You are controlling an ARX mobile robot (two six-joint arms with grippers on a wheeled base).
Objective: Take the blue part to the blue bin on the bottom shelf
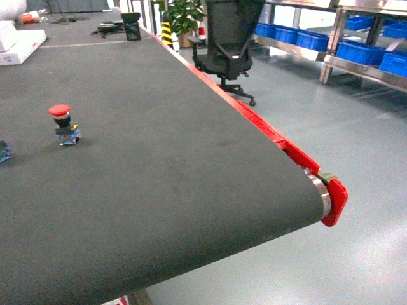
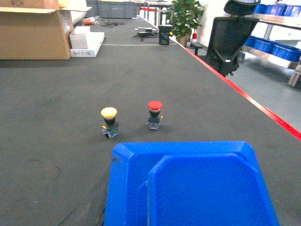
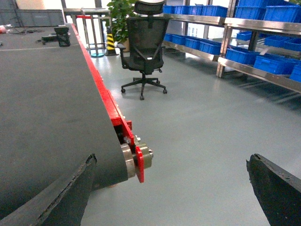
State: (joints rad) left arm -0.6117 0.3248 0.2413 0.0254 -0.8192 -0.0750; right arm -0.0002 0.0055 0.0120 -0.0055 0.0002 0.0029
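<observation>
Blue part, the smooth bright-blue plastic slab: picked up by the left gripper, so the task looks partly done, with the bin still to come.
The slab [image 2: 188, 188] fills the left wrist view and hides the left jaws, which hold it. The right jaws gape wide and empty off the end of the dark-belted counter [image 1: 178, 165]. Blue plastic crates [image 3: 273, 63] on steel racks stand well apart.

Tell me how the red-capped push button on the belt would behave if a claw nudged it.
The red-capped push button looks top-heavy, a wide cap on a narrower body, so it would probably tip rather than slide. The dark belt looks textured, which likely adds grip. Once down, its round cap might let it roll.
</observation>
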